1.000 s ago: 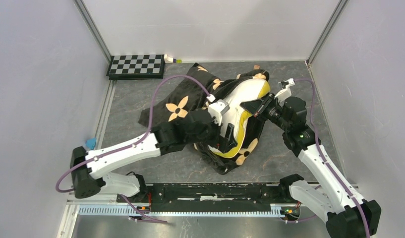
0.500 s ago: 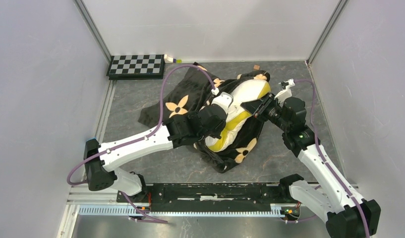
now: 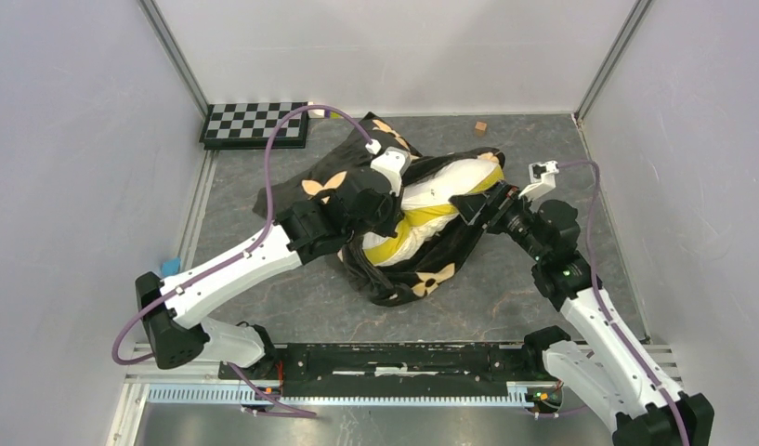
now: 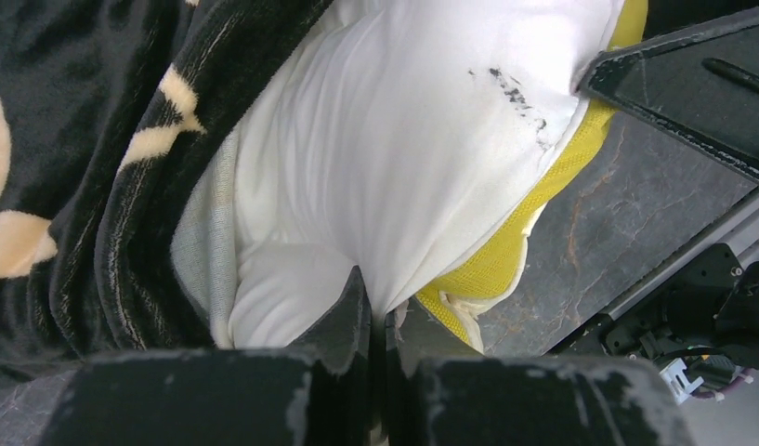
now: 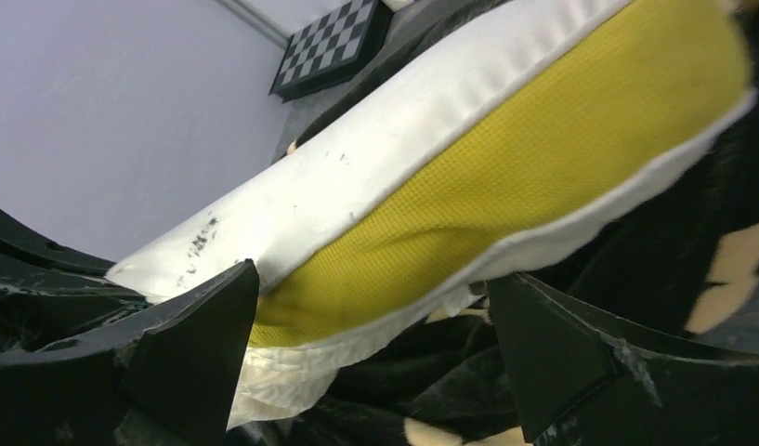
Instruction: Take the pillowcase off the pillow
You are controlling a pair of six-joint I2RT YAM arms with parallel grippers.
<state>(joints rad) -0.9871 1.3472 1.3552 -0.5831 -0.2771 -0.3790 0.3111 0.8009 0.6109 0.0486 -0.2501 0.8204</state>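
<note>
A: Now, pillow (image 3: pixel 440 181) location?
B: On table (image 3: pixel 236 167), partly out of pillowcase (image 3: pixel 403 274); left arm (image 3: pixel 255 258) hides its middle.
A: Grip?
B: Wrist views: left fingers (image 4: pixel 343 321) clenched on white pillow fabric; right fingers (image 5: pixel 552 353) spread, straddling yellow band (image 5: pixel 543 158).

Fingers (image 4: pixel 344 327) pinching pillow (image 4: pixel 403 139); pillowcase (image 4: pixel 78 149) bunched left.

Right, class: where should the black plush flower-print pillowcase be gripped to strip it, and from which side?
Probably the bunched black plush flower-print pillowcase folds under the yellow band of the cream-white quilted pillow, approached from the right, where the open right claw sits. The fabric there hangs loose off the cushion, and the left claw pinches the pillow itself.
</note>
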